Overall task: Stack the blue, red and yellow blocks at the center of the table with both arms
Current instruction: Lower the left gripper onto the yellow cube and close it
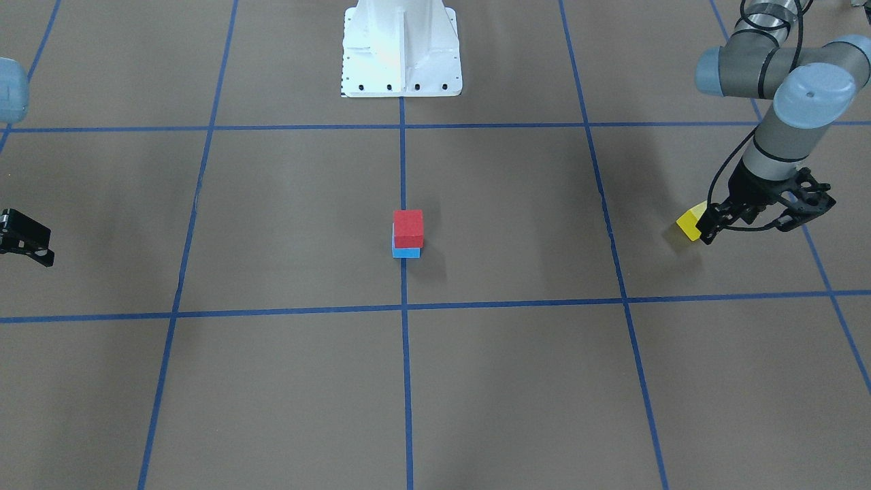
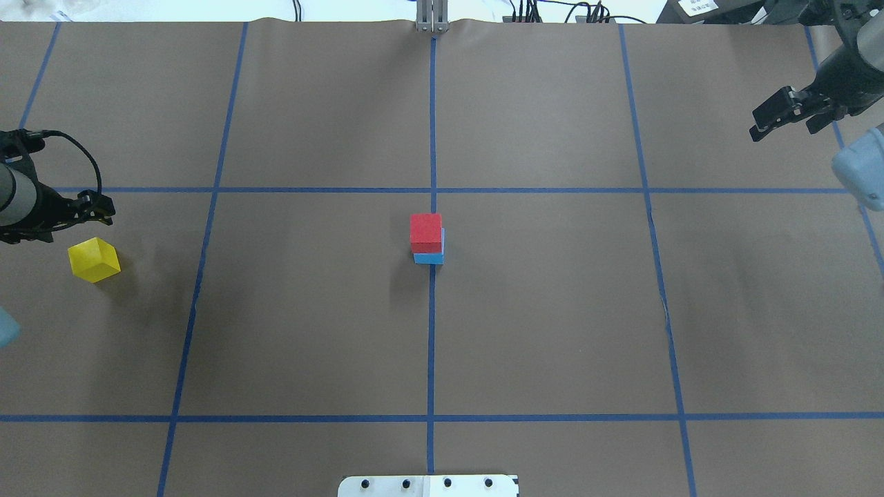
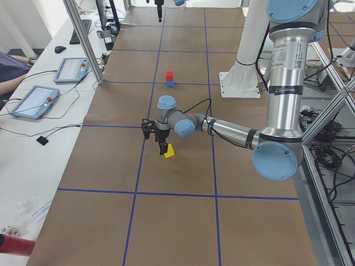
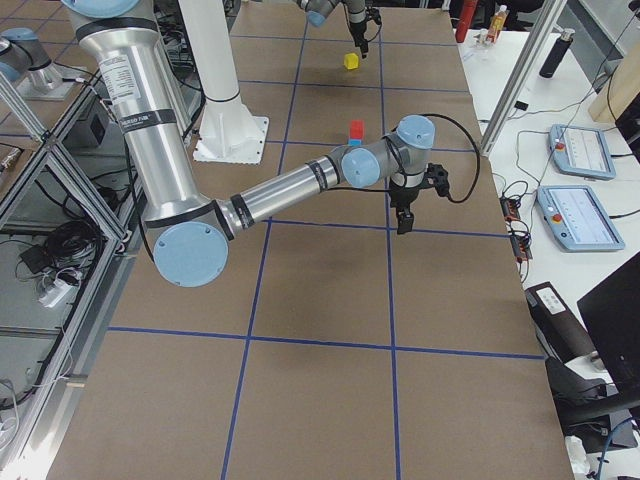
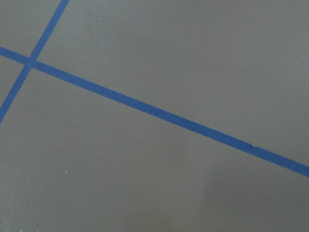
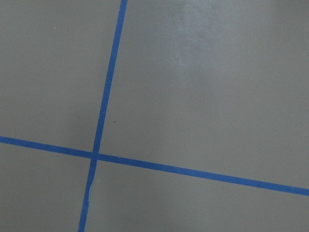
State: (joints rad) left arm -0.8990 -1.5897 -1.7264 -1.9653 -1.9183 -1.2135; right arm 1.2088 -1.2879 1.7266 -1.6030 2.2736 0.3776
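Observation:
A red block sits on a blue block at the table's centre, also in the overhead view. A yellow block lies alone on the table at the robot's far left. My left gripper hangs just above and beside the yellow block, apart from it; it looks open and empty. My right gripper hovers at the far right of the table, open and empty. Both wrist views show only paper and tape.
Brown paper with a blue tape grid covers the table. The white robot pedestal stands at the robot's edge. A side bench with tablets and a metal post runs along the far side.

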